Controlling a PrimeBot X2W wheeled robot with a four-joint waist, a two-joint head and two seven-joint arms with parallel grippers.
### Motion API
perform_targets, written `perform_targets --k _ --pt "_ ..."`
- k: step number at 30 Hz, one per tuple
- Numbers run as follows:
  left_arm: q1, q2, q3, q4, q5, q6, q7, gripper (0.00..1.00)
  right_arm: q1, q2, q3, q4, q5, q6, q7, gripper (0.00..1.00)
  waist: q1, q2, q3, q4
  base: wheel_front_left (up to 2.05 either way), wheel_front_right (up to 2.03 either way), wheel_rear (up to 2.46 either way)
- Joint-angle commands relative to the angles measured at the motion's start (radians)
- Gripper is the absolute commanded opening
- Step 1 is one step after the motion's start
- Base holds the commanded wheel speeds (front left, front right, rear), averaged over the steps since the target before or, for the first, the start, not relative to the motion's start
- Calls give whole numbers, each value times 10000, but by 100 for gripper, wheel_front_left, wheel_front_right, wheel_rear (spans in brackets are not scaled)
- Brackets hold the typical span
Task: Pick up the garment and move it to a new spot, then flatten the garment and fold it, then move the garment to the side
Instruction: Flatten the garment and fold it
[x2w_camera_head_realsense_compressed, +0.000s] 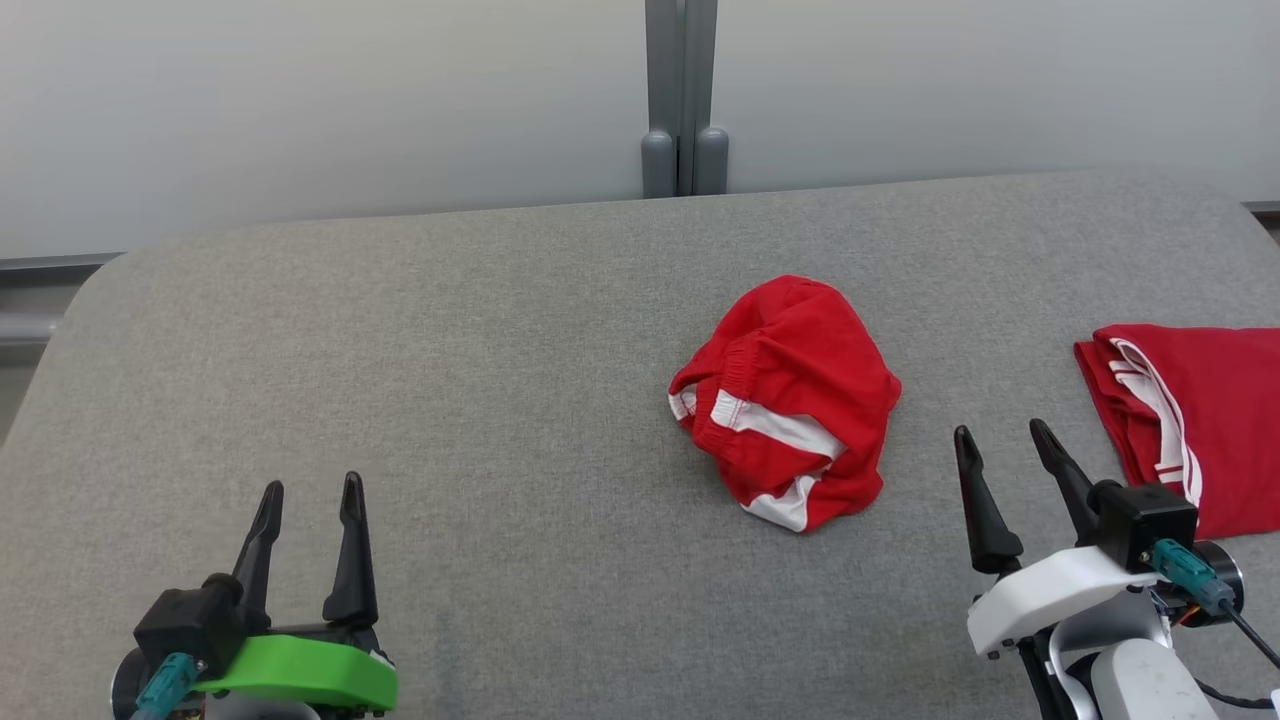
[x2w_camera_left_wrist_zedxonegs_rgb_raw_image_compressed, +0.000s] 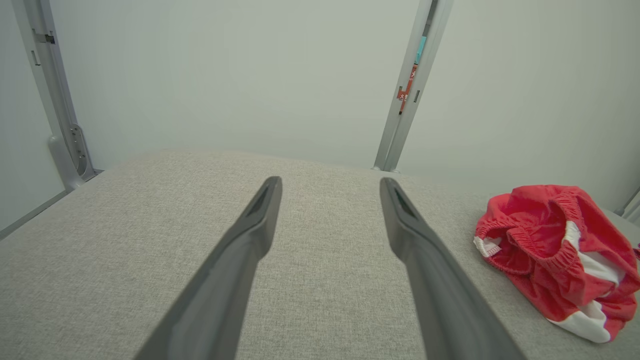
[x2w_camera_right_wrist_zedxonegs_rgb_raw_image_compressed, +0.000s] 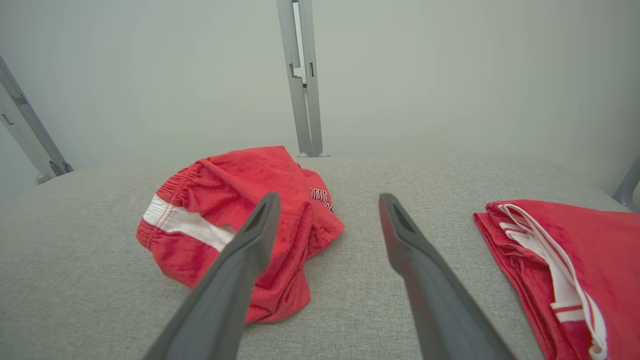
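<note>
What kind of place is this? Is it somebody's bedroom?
Probably a robot test room, not a bedroom: a grey cloth-covered table, bare pale wall panels joined by a metal post, and crumpled red shorts near a folded red garment.

Grey table (x2w_camera_head_realsense_compressed: 400, 350), crumpled red shorts (x2w_camera_head_realsense_compressed: 790, 400), folded garment (x2w_camera_head_realsense_compressed: 1215, 420)

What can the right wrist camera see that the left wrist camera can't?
Right wrist extra: the open right gripper and a folded red garment. Left wrist extra: the open left gripper and a red label on a grey post. Both: the crumpled red shorts lying on the grey table.
</note>
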Motion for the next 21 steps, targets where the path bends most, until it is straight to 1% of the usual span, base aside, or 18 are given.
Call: perform_targets --k 1,5,7,14,18,21 --pt "65 8 -24 24 79 -58 -25 100 -9 -12 24 41 72 -15 -58 100 0 -1 30 -28 0 0 0" --pt "-356 124 -359 164 142 -82 -25 100 -90 -6 136 22 77 -15 -85 100 0 -1 156 -161 0 0 0" --pt "-695 191 -706 355 78 -73 4 100 -163 -22 205 10 105 -15 -105 100 0 -1 286 -280 0 0 0" --pt "-2761 630 -3121 1066 -1122 -73 1570 100 -570 -46 535 105 173 -15 -184 100 0 -1 888 -931 0 0 0" --pt "-4003 675 -4591 1653 -1963 -75 2596 100 -868 -32 815 295 229 -15 -304 100 0 -1 1165 -1366 0 0 0" --pt "-4639 651 -5333 2176 -2500 -74 3237 100 -1041 14 1073 410 262 -15 -376 100 0 -1 1333 -1713 0 0 0"
